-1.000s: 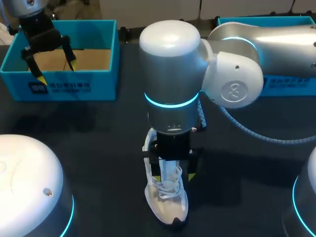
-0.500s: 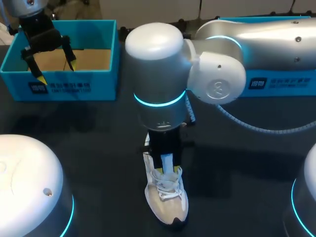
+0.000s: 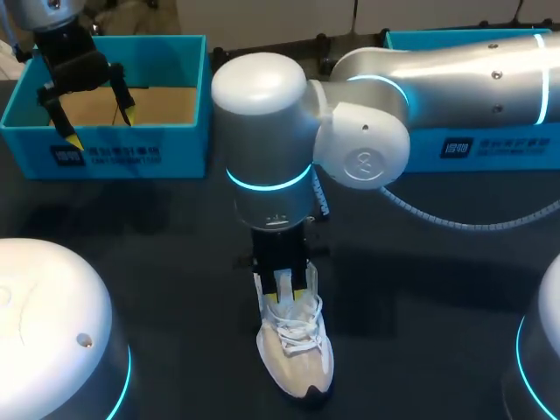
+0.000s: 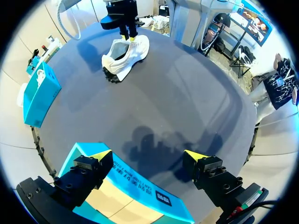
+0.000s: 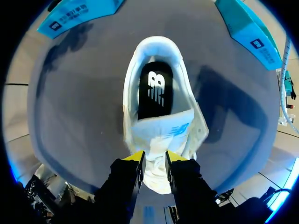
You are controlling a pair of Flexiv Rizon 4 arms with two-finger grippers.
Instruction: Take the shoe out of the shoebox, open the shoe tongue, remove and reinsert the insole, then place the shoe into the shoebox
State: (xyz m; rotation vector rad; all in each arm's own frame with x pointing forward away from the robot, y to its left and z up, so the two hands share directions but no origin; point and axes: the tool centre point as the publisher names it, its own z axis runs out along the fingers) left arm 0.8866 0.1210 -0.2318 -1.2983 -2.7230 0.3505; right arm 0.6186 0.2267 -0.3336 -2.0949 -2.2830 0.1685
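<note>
A white shoe [image 3: 297,354] stands on its sole on the dark table [image 3: 157,262] in the lower middle of the frame, toe toward the bottom edge and well apart from the blue shoebox [image 3: 114,156] at the upper left. The right arm comes in from the upper right and points straight down over the shoe's opening. Its gripper [image 3: 289,284] is narrow, the two yellow tips pinching the raised tongue [image 5: 161,133] between them. In the right wrist view the tongue stands up ahead of the fingers and a black insole [image 5: 155,88] lies flat inside the shoe. The left gripper [image 3: 101,122] hangs over the shoebox at the upper left, fingers spread wide and holding nothing. A second blue box [image 3: 490,149] sits at the upper right, partly behind the right arm.
</note>
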